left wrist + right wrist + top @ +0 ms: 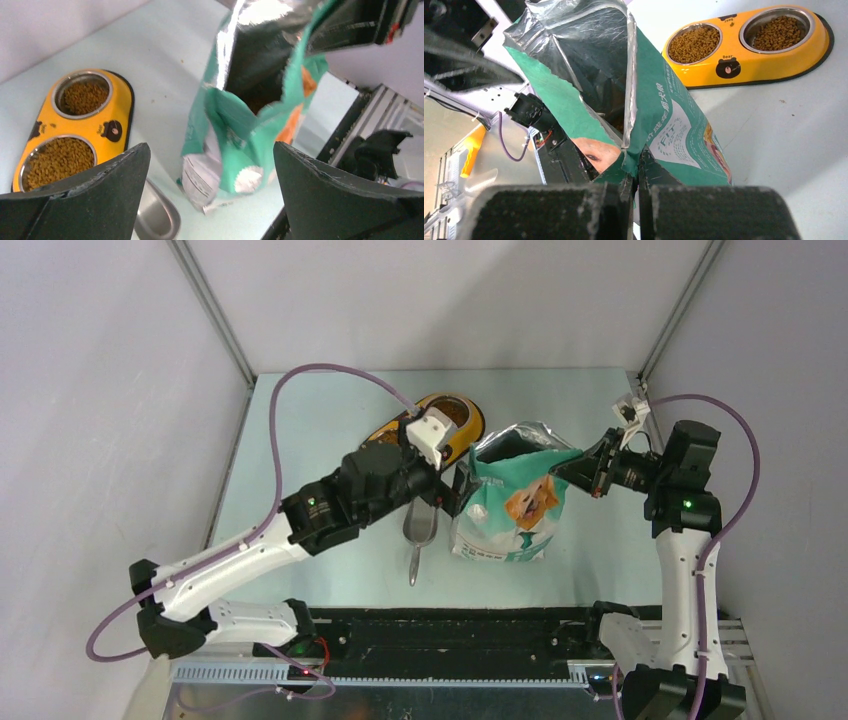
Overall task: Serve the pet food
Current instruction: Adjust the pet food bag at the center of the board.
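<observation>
The kibble [57, 160] is a loose heap of tiny brown pellets, tan to dark. It fills one steel bowl of the yellow feeder [114, 107] nearly to the rim, the other only partly. The feeder lies at the far side of the table [320, 440], and each bowl's heap is roughly level. A few stray crumbs lie on the table near it.

The bag [515, 505] stands upright just right of the feeder, its torn top gaping and the silver lining showing. Something brown sits deep in its mouth, too dim to make out.

The left gripper [211, 150] hovers beside the bag's left edge with its fingers spread wide, holding nothing. The right gripper [636, 192] pinches the bag's upper right edge, fingers closed on the foil.

The scoop [418, 530] lies on the table under the left arm, bowl up and handle toward the near edge.
</observation>
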